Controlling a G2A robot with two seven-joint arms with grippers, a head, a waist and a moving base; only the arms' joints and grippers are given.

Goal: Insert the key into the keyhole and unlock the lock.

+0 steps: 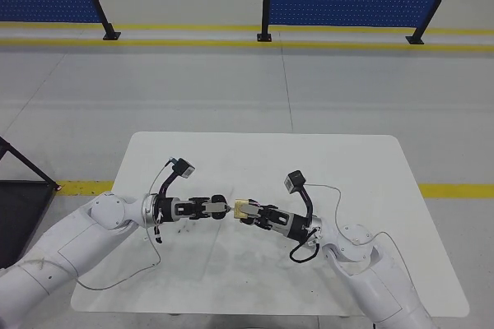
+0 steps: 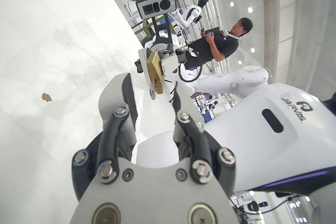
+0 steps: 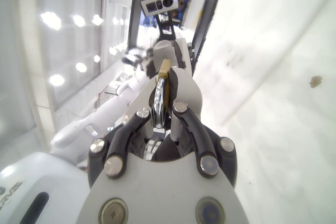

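Observation:
My right gripper [image 1: 253,212] is shut on a brass padlock [image 1: 244,209], held above the middle of the white table [image 1: 346,164]. In the right wrist view the lock's chrome shackle [image 3: 159,101] lies between the fingers and its brass body [image 3: 164,68] sticks out past my right gripper [image 3: 164,78]. A silver key [image 2: 152,91] sits in the keyhole at the free end of the padlock [image 2: 154,70]. My left gripper [image 2: 155,97] faces that end and is open, with the key's head between its fingertips [image 2: 129,93] but apart from them.
A small brown speck [image 2: 46,97] lies on the tabletop below the arms. A black frame [image 1: 8,197] stands on the floor off the table's left side. Blue barriers [image 1: 346,12] line the far floor.

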